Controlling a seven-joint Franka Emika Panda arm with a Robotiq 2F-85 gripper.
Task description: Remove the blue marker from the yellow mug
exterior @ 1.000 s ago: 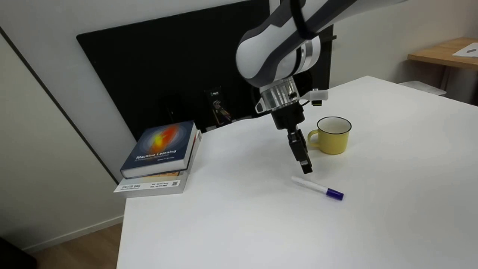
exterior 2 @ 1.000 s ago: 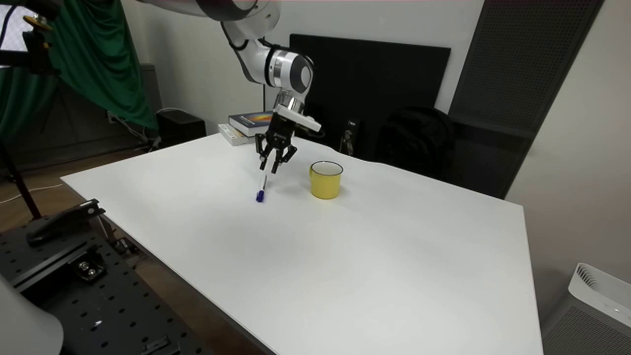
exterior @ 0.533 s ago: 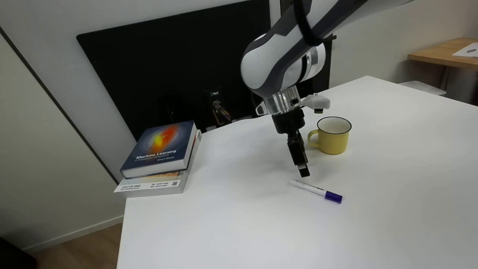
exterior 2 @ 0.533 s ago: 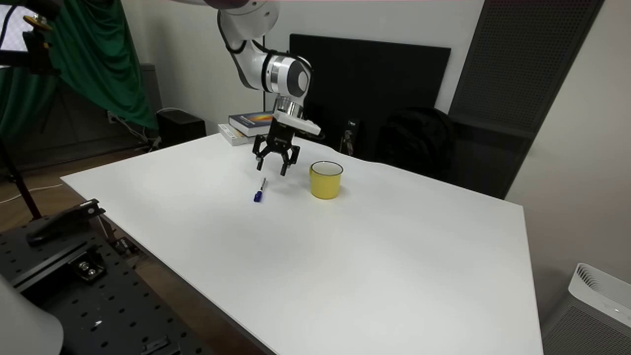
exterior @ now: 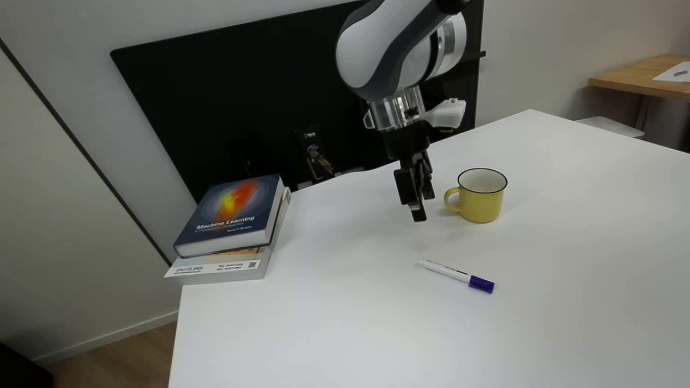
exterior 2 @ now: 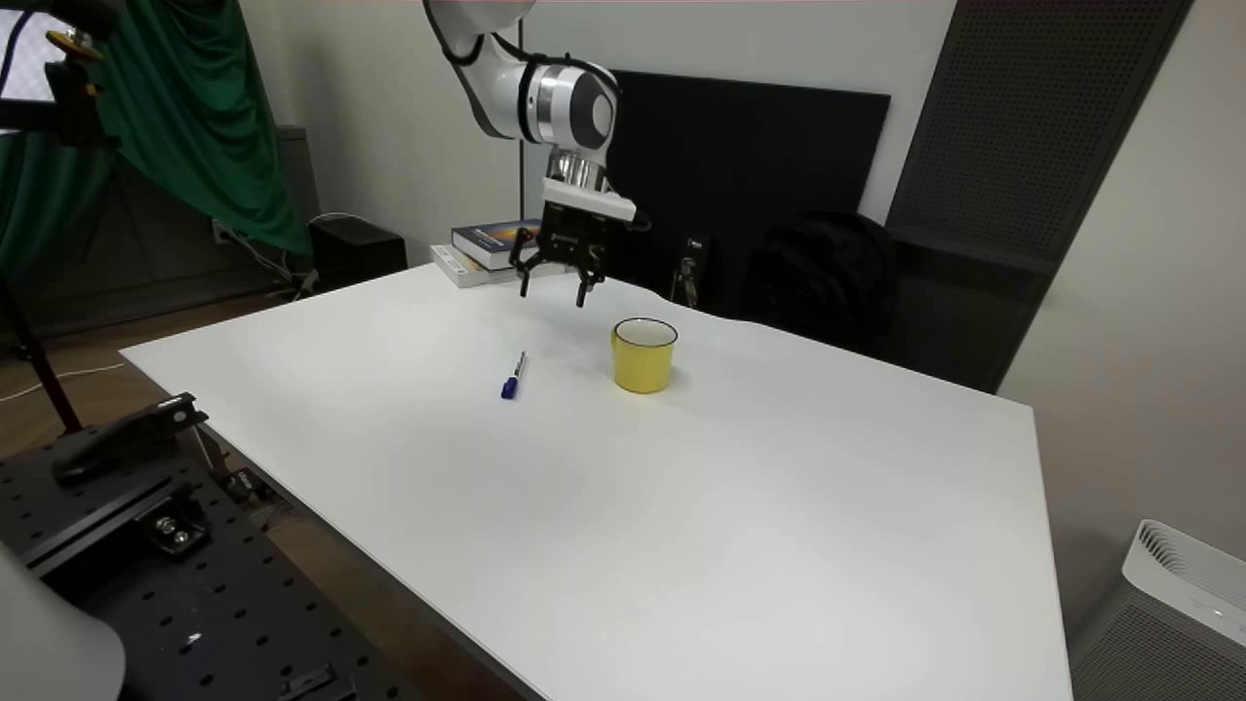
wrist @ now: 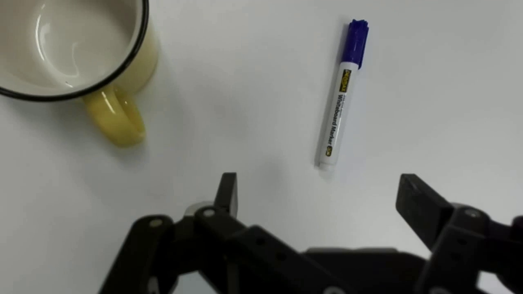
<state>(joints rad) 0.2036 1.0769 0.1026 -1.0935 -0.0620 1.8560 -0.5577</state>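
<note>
The blue marker (wrist: 342, 96) lies flat on the white table (exterior 2: 730, 535), right of the yellow mug (wrist: 149, 61) in your wrist view and well apart from it, so the task looks done. Your gripper (exterior 2: 552, 298) hangs above the table, jaws spread, nothing between them. For the retreat, probably the step in hand, lift straight up before swinging aside, minding the handle (wrist: 112, 122). The wrist view looks deepest into the mug but misses the books (exterior: 229, 221), seen in both exterior views.
</note>
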